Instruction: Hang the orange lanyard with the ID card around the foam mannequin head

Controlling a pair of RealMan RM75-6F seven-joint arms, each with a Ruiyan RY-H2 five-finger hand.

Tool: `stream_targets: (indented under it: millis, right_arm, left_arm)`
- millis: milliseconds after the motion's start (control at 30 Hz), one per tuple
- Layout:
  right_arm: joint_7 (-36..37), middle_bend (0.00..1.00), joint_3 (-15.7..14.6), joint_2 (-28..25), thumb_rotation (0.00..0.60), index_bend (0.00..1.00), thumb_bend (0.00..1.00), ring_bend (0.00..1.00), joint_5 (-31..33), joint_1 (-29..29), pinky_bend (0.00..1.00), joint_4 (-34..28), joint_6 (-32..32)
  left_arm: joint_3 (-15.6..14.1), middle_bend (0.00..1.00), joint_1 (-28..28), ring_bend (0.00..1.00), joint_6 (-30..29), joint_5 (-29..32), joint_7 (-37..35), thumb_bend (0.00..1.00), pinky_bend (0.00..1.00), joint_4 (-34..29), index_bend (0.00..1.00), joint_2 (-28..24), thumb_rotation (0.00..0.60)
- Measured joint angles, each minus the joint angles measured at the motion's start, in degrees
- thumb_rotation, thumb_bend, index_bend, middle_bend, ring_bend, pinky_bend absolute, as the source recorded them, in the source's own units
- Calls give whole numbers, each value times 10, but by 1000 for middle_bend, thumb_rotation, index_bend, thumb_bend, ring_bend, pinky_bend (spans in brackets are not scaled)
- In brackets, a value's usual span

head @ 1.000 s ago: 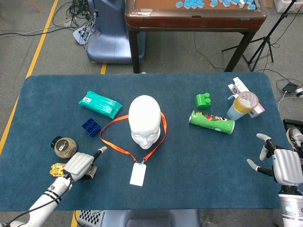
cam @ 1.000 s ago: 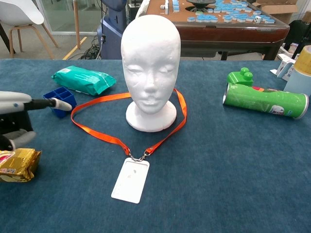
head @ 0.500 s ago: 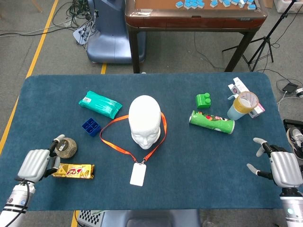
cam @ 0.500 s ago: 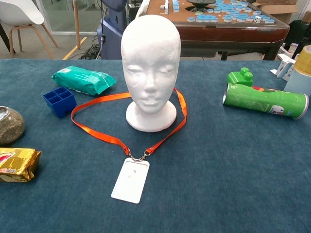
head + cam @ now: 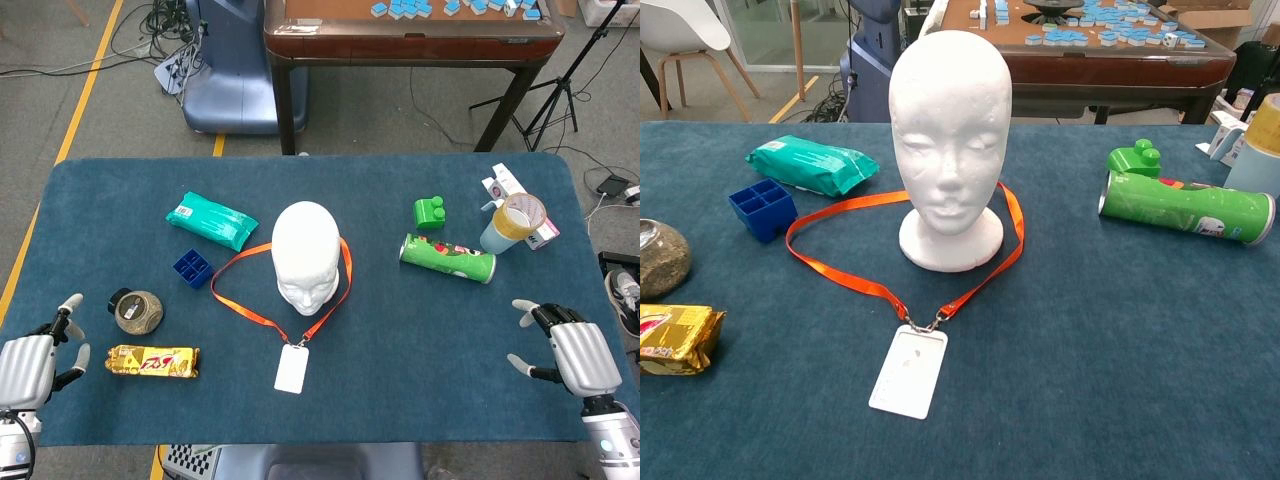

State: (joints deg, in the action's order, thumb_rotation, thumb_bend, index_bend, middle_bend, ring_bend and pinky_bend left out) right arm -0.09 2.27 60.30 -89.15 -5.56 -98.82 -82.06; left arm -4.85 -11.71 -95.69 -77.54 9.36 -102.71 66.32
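The white foam mannequin head [image 5: 305, 255] [image 5: 951, 140] stands upright mid-table. The orange lanyard [image 5: 240, 300] [image 5: 845, 275] lies flat on the cloth in a loop around the head's base, and its white ID card [image 5: 291, 369] [image 5: 909, 371] rests in front of the head. My left hand [image 5: 28, 365] is at the table's near left corner, fingers apart and holding nothing. Near the front right edge my right hand [image 5: 572, 357] is also spread and holds nothing. The chest view shows neither hand.
On the left lie a teal packet [image 5: 210, 220], a blue grid box [image 5: 192, 267], a round dark jar [image 5: 137, 311] and a gold snack bar [image 5: 153, 361]. A green can [image 5: 447, 258], green block [image 5: 430, 212], tape-topped cup [image 5: 509, 222] and a small box [image 5: 503, 183] sit on the right.
My left hand has drawn back from beside the jar and snack bar to the table's near left corner. The right hand shifted slightly left. Lanyard and head have not moved.
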Motion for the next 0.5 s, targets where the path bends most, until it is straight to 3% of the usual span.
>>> stream_targets:
  millis: [500]
  right_arm:
    - [-13,432,-2,29,600,261,166,281,-20,15,327,14,-44]
  left_arm:
    - [17,482,33,457,16,-35,31,385,526,-6,150,13,600]
